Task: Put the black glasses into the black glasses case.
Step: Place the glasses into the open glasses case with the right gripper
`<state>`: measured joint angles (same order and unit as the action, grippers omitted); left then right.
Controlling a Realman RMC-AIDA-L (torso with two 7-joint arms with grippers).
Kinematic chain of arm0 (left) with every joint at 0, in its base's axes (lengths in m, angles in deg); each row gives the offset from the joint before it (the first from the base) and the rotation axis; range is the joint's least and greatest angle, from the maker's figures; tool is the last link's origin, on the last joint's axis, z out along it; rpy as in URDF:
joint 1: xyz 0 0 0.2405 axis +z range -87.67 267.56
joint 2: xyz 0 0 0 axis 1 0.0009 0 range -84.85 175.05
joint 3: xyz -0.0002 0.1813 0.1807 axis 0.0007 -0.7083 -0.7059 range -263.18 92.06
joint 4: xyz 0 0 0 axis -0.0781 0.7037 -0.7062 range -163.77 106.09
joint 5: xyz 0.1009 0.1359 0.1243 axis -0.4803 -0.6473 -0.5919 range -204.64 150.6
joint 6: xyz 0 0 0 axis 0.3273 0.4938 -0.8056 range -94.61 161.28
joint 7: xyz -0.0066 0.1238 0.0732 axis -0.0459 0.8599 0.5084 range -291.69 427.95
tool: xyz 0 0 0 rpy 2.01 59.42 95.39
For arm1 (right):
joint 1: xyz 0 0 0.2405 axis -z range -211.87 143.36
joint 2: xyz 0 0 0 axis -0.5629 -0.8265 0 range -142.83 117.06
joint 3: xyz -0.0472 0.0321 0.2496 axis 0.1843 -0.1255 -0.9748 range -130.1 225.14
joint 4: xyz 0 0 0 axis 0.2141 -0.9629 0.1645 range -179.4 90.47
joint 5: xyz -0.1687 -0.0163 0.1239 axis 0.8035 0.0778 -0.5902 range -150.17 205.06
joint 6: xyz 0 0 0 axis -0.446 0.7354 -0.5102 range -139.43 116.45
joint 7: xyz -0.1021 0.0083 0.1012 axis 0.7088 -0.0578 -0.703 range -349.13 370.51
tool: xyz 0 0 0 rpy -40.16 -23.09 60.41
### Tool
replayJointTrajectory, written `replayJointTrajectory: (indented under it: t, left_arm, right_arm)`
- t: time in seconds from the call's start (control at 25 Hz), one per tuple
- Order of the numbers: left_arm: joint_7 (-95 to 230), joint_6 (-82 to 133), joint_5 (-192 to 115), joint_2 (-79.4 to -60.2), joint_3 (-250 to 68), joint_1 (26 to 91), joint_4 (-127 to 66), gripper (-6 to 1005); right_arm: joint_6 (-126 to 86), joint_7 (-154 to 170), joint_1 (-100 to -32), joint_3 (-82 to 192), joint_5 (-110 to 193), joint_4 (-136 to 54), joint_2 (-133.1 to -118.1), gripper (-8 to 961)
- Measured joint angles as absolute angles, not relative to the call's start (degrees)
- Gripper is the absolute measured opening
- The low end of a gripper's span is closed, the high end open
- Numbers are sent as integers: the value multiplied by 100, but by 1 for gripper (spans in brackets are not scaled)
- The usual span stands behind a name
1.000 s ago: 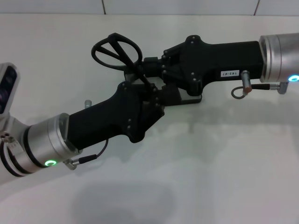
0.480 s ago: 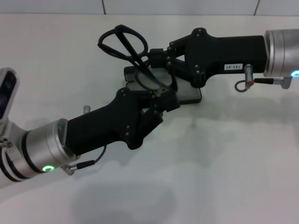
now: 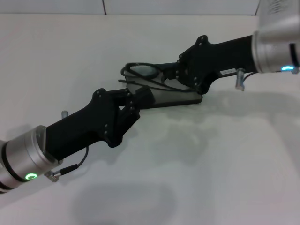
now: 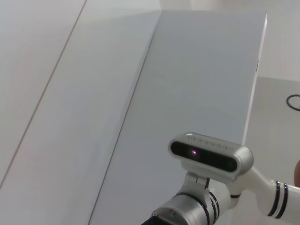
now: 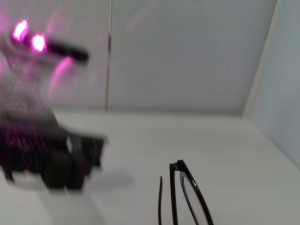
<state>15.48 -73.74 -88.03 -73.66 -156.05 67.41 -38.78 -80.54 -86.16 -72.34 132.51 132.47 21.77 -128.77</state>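
Observation:
The black glasses case [image 3: 180, 96] lies open and flat at the middle of the white table. The black glasses [image 3: 139, 71] are held well up in the air over its far left end, lenses to the left and temple arms slanting across the case. My right gripper [image 3: 165, 76] reaches in from the upper right and is shut on the black glasses at their right side. In the right wrist view the black glasses [image 5: 187, 197] rise close in front. My left gripper [image 3: 140, 97] comes from the lower left and sits at the case's near left end.
The white table [image 3: 211, 164] spreads around the case. A white wall [image 3: 178, 7] runs along the far edge. The left arm [image 5: 51, 154] appears blurred in the right wrist view. The left wrist view shows the right arm's wrist camera [image 4: 211, 154] and wall panels.
The right gripper has lowered the glasses toward the case, still in the air above it. The left gripper has drawn back to the left, from the case's middle to its left end.

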Motion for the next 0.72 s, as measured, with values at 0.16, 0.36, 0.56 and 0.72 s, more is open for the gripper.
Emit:
replayJointTrajectory:
  t: [0.16,0.36,0.56,0.72]
  left_arm:
    - [1589,-7371,-8792,-7361,-15604,6750,-3854,47]
    - [1618,-7355,-8791,-7368,-15604,6753,-3839,47]
    - [1619,-7342,-8791,-7372,-15605,6759,-3839,47]
    - [1619,-7329,-8792,-7373,-15604,6763,-3840,47]
  right_arm:
    - [-7603,-9166,-7410,13734,14193,2409,-12879,30]
    - [-7054,-9656,-7599,14317,15116,2401,-12903,29]
    - [-6552,-9716,-7617,14754,15332,2293,-12907,30]
    - [-6279,-9722,-7693,14867,15354,2070,-12907,30]
